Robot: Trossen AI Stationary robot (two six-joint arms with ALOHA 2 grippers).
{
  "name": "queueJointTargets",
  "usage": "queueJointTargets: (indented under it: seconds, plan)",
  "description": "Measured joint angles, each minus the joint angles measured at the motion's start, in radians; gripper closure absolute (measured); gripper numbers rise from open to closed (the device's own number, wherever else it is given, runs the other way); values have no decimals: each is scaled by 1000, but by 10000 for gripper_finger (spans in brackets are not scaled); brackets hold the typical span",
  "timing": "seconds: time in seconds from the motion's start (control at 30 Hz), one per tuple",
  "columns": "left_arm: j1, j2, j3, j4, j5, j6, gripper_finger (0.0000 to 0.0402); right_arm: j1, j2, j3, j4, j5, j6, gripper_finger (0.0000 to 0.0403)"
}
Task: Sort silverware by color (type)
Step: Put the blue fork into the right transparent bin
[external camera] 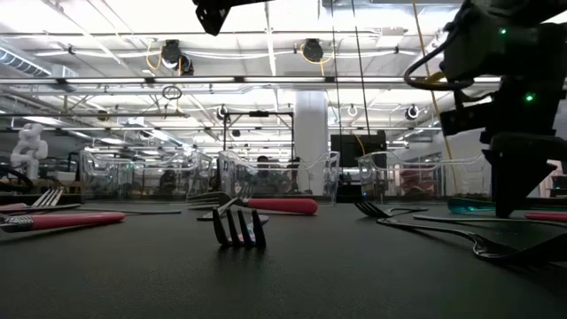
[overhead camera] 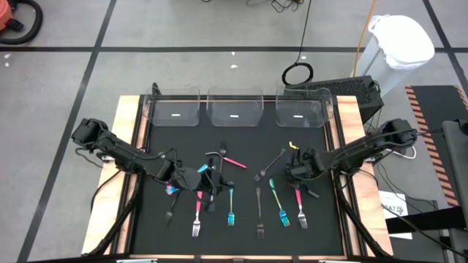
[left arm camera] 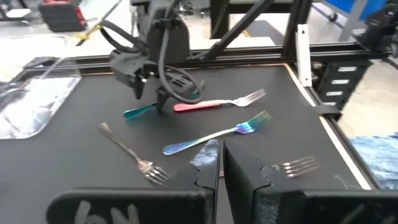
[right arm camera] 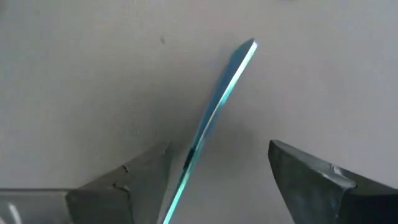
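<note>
Right gripper (right arm camera: pixel 217 180) is hovering low over the black mat (overhead camera: pixel 241 150), fingers spread, straddling the handle of a teal-handled piece (right arm camera: pixel 214 112) without touching it. That piece is lying flat on the mat, just beside a pink-handled fork (overhead camera: pixel 300 204), in front of the three clear bins (overhead camera: pixel 234 109). Left gripper (left arm camera: pixel 221 165) is sitting clenched and empty, near the pink and black pieces left of mat centre.
</note>
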Motion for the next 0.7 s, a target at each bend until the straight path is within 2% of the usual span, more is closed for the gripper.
queueJointTargets:
  seconds: [0.1,0.2,0.5,0.57,0.7]
  plan:
    - [0,0,0,0,-26,0,377,-27,19,3,17,-45,0,166]
    - [0,0,0,0,-44,1,377,-46,26,3,24,-76,0,206]
    - [1,0,0,0,-48,7,377,-86,28,0,97,-143,-136,381]
    - [0,0,0,0,-48,7,377,-93,28,-1,120,-142,-183,393]
    - [0,0,0,0,-48,7,377,-103,5,-2,149,-123,-247,391]
